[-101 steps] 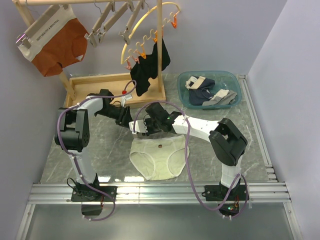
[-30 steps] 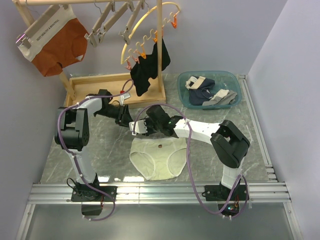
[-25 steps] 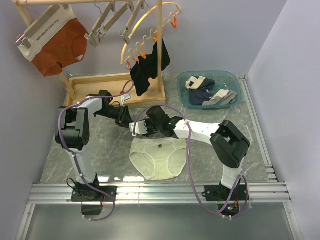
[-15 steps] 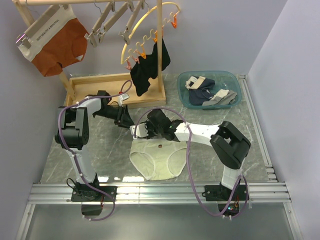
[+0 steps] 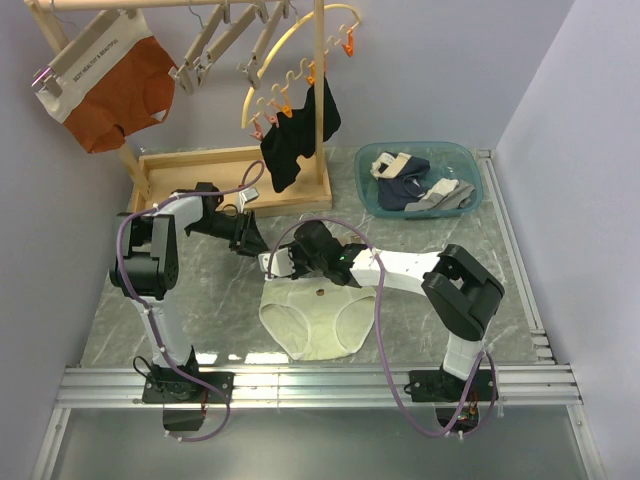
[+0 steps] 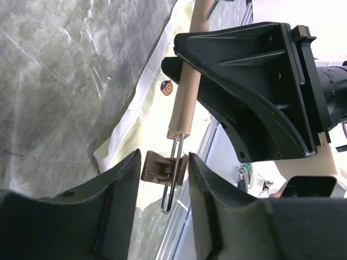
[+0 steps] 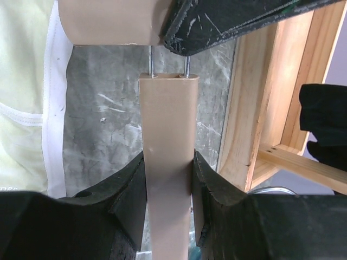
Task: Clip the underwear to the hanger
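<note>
Teal plastic basin is filled with folded clothes. Light-wood bar hanger is clamped by right gripper; hold of left gripper can't be told.

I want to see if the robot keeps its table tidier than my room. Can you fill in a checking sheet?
Surface: grey marbled table.
Job's things: cream underwear lying flat, not clipped yet; wooden hanger held over its waistband.
Clutter: blue tub of clothes, wooden tray, orange briefs and black garment hanging behind.
Grippers: right gripper shut on the hanger's bar; left gripper straddles its clip, squeeze unclear.
Cables: purple cable loops along each arm.
Surroundings: pale walls, metal rail at the near edge.
</note>
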`<state>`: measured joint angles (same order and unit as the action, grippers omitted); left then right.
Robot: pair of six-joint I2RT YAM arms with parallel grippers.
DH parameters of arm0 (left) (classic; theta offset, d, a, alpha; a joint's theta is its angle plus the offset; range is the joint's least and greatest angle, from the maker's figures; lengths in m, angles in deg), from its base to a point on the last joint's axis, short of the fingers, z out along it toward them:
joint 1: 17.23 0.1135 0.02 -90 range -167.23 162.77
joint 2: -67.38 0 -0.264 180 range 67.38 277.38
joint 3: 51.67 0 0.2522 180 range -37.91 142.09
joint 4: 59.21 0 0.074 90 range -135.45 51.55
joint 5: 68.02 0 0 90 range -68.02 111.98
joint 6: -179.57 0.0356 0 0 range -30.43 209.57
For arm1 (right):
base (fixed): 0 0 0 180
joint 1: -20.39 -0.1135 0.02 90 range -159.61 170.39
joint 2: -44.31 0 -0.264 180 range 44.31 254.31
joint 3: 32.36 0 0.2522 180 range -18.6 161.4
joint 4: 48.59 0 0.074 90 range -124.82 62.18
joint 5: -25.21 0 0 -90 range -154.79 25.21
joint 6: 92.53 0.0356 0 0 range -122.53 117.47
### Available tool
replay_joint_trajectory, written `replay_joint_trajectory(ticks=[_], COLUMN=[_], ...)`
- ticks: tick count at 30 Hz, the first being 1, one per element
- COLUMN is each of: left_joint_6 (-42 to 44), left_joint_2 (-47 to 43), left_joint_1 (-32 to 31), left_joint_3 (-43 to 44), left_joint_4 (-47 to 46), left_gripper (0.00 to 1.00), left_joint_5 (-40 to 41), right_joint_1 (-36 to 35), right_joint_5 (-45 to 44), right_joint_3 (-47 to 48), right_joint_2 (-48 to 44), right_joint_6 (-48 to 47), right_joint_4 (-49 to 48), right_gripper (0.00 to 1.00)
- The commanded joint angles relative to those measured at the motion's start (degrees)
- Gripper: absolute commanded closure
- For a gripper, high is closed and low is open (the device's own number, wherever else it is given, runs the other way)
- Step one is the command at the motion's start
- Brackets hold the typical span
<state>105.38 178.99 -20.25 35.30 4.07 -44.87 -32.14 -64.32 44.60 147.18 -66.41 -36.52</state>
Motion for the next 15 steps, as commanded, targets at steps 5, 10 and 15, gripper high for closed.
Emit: replay_joint_trajectory(ticks=[5,10,15], left_joint_6=[1.24,1.33,2.38], left_joint_2=[0.71,0.97,1.41], left_joint_1=[0.65,0.83,0.83], left_joint_3=[1.23,1.41,1.76], left_joint_4=[0.4,1.02,2.25], left_gripper=[0.48,0.54,0.73], left_joint_5=[-3.2,-3.72,-4.08], right_joint_1=[-0.99,-0.99,-1.17], right_joint_5=[-1.51,-2.14,-2.84], right_joint_3=[-0.88,-1.15,-1.15], right_joint_2=[-3.99,-3.82,-3.64], right_joint_6=[-1.34,-1.78,-1.86], right_joint_4=[-4.63,-5.16,-5.43], right_gripper=[1.0,1.0,1.0])
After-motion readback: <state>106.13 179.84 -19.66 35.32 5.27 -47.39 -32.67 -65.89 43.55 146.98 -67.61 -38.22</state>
